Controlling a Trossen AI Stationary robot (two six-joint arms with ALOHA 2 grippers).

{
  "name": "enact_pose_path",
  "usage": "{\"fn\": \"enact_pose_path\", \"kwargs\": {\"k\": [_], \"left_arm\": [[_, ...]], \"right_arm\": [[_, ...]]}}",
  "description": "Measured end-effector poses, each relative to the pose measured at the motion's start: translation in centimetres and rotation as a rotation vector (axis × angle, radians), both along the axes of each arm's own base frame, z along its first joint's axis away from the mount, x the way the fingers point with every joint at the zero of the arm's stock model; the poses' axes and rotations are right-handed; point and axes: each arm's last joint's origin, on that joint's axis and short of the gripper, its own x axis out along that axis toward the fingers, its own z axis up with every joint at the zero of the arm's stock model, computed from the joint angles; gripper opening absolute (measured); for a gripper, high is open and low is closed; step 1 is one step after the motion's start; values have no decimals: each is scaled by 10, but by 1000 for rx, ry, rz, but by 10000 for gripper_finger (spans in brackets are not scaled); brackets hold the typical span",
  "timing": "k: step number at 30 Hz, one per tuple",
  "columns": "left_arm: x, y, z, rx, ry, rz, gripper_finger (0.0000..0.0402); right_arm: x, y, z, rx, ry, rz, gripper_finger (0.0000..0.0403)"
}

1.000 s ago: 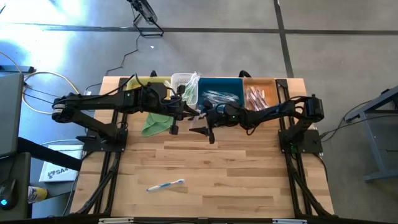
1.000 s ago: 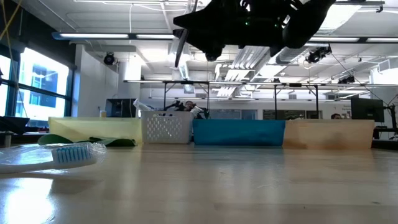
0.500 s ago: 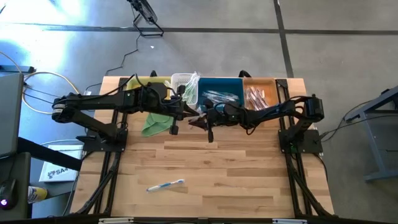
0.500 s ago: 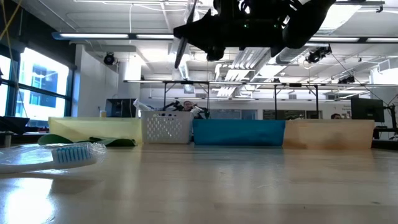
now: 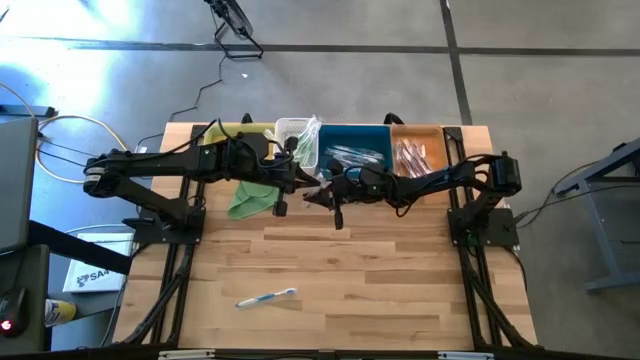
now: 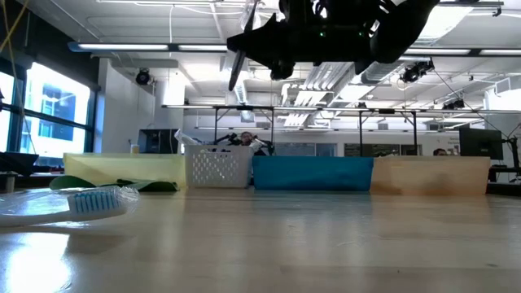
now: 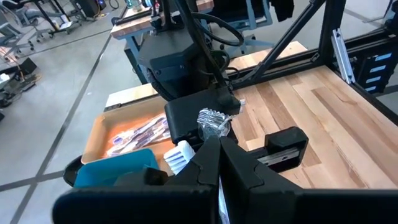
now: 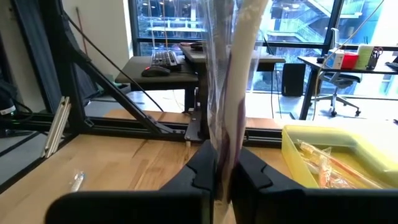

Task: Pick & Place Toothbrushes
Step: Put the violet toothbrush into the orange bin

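A toothbrush [image 8: 233, 93] in a clear wrapper, pale-handled, hangs in the air in front of the bins. Both grippers are shut on it. My left gripper [image 5: 300, 184] reaches in from the table's left and my right gripper [image 5: 320, 193] from the right, so they meet tip to tip. In the low view the brush [image 6: 239, 57] slants out of the dark mass of the grippers, high above the table. A second, blue-white toothbrush [image 5: 267, 297] lies flat on the table near the front edge, left of centre. My left gripper pinches the wrapped toothbrush between its two fingers [image 7: 205, 163], close to the white bristle head [image 7: 181, 155]. The crinkled wrapper end [image 7: 214, 121] sticks out beyond the fingertips. The brush is lifted clear of the table. My right gripper pinches the handle [image 8: 227, 146] through the wrapper between its two fingers [image 8: 204, 168], coming level from the table's right. The fingers lie across the brush, which runs on past them. It touches neither table nor bin.
Along the far edge stand a yellow bin [image 5: 238, 130], a white basket [image 5: 292, 132], a blue bin [image 5: 356, 150] and an orange bin [image 5: 420, 150], some holding wrapped toothbrushes. A folded green cloth [image 5: 250, 200] lies under the left arm. The table's near half has free room.
My right gripper, open a second ago beside the left one, has shut on the toothbrush that my left gripper holds. The left gripper and the brush have kept still.
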Motion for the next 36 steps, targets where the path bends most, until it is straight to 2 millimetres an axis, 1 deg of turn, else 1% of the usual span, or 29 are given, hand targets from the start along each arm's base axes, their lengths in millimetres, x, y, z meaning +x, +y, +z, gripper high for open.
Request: {"fn": "enact_pose_path", "kwargs": {"k": [4, 12, 16, 25, 28, 30, 32, 36], "left_arm": [[0, 0, 0, -1, -3, 1, 13], [0, 1, 0, 18, -4, 45, 100], [0, 1, 0, 18, -1, 45, 125], [0, 1, 0, 28, 0, 44, 132], [0, 2, 0, 97, 0, 30, 132], [-1, 1, -1, 177, 18, 4, 132], [-1, -3, -3, 229, 16, -46, 132], [-17, -7, 4, 261, -42, -89, 132]], "right_arm": [[0, 0, 0, 1, 3, 1, 15], [0, 0, -1, 1, 5, 1, 15], [0, 0, -1, 9, 5, 1, 15], [0, 0, 1, 10, -13, 1, 15], [0, 0, 1, 10, -13, -1, 15], [0, 0, 1, 10, -13, -1, 15], [0, 0, 1, 10, -12, -1, 15], [0, -1, 1, 11, -10, -41, 15]]}}
